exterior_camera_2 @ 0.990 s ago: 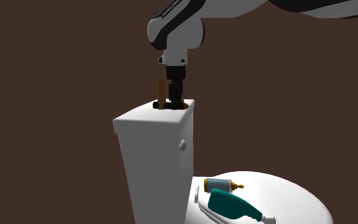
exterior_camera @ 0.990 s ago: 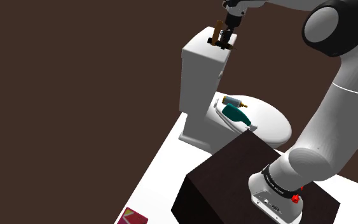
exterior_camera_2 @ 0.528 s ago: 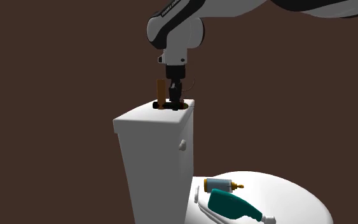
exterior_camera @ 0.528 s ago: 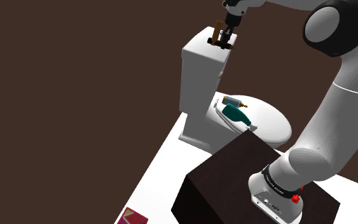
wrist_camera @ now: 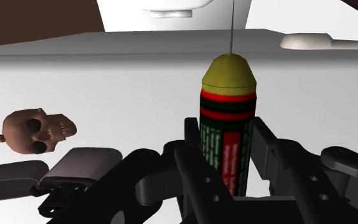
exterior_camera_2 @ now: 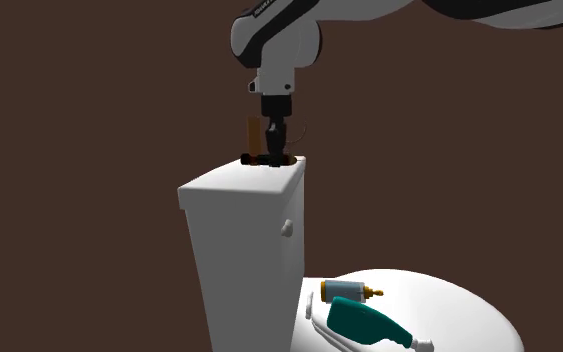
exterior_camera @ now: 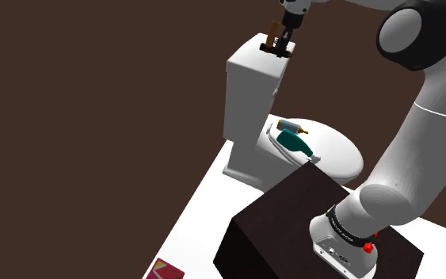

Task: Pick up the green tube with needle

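The gripper point(wrist_camera: 227, 143) hangs over the top of a white toilet tank point(exterior_camera_2: 239, 185), and its fingers point(wrist_camera: 263, 149) are clamped on the green tube with needle point(wrist_camera: 229, 108). In the wrist view the tube stands upright between the two black fingers. Its body is green with red bands and small print, its rounded cap is yellow-olive, and a thin needle point(wrist_camera: 233, 25) rises from the tip. The pictures do not show whether the tube's base touches the tank lid point(wrist_camera: 107, 83) or is clear of it.

Beside the gripper on that lid lie a small brown skull point(wrist_camera: 34, 130) with a few beads trailing from it and, nearer the fingers, a dark flat object point(wrist_camera: 82, 164).

In the second exterior view the gripper point(exterior_camera_2: 275, 150) points straight down at the tank's far edge. Below the tank is the closed toilet seat lid point(exterior_camera_2: 449, 300). A teal bottle with a white cap and a small bottle point(exterior_camera_2: 349, 291) with a yellow end lie on it, just beside each other and well apart from the gripper.

In the shoulder view the arm reaches from the dark brown stand point(exterior_camera: 292, 222) up to the tank, with the gripper point(exterior_camera: 280, 41) at the lid's top. The toilet stands on a white floor point(exterior_camera: 205, 214), and a red item point(exterior_camera: 165, 271) lies at the picture's lower edge.
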`<state>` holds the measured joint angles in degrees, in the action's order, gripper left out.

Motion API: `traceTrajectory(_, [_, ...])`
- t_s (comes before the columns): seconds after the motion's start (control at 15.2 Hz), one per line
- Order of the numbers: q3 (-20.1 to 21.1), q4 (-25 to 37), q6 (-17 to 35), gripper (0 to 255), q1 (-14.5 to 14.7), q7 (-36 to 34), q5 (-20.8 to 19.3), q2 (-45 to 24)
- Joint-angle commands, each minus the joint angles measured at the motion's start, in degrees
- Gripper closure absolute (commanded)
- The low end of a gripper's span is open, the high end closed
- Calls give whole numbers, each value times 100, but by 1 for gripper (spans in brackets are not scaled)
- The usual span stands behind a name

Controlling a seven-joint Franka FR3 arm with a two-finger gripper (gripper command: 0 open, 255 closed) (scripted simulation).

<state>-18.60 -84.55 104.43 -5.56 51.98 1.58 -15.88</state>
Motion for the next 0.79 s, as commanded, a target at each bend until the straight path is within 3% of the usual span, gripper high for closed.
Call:
traceTrajectory(0.0, [-4, 186, -163, 255, -14, 13, 8, -25])
traceTrajectory(0.73, [-17, 1111, -939, 255, -85, 60, 61, -177])
